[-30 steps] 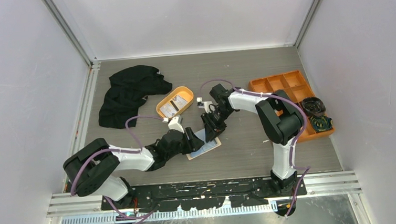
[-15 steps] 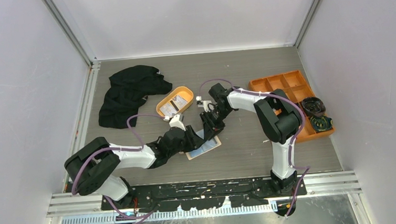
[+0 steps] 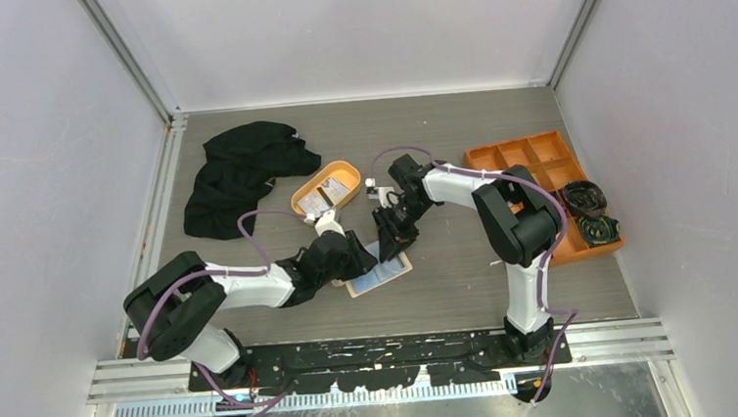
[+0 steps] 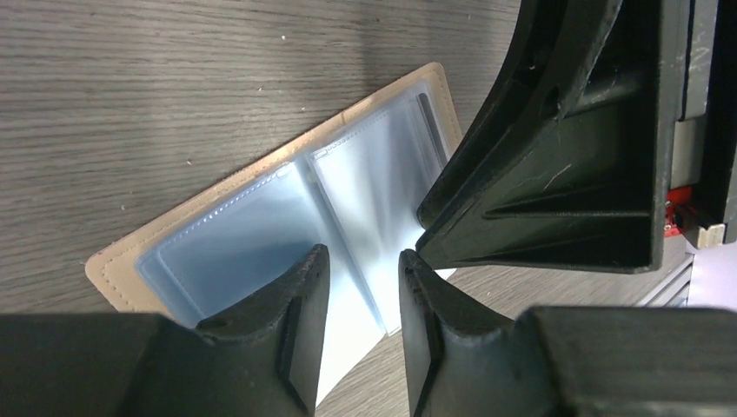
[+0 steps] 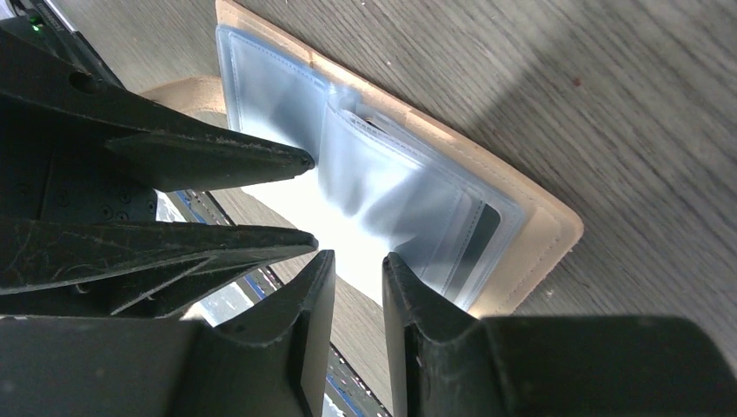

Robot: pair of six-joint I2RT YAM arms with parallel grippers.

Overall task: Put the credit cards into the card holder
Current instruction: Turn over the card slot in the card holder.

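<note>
On the left a black cloth [image 3: 240, 173] lies bunched at the far side of the table [image 3: 469, 290], well apart from the work. Right of it the orange oval tray [image 3: 298, 207] carries the credit cards [image 3: 326, 193] that are in plain sight. Just nearer than the tray, the card holder [image 3: 382, 280] lies open with its clear sleeves up, its long axis running from near-left to far-right. The left tool [image 4: 362, 256] hangs over its left half and the right tool [image 5: 358, 258] over its far-right end, tips almost meeting above the sleeves. Each tool's fingers stand a narrow gap apart around a bright white patch; whether that is a card being pinched I cannot tell. Judging by this, the next move turns on sliding along the holder's long axis into a sleeve mouth. The tray lies just beyond both tools, on the left arm's side. The orange compartmented box [image 3: 528, 158] sits far right
</note>
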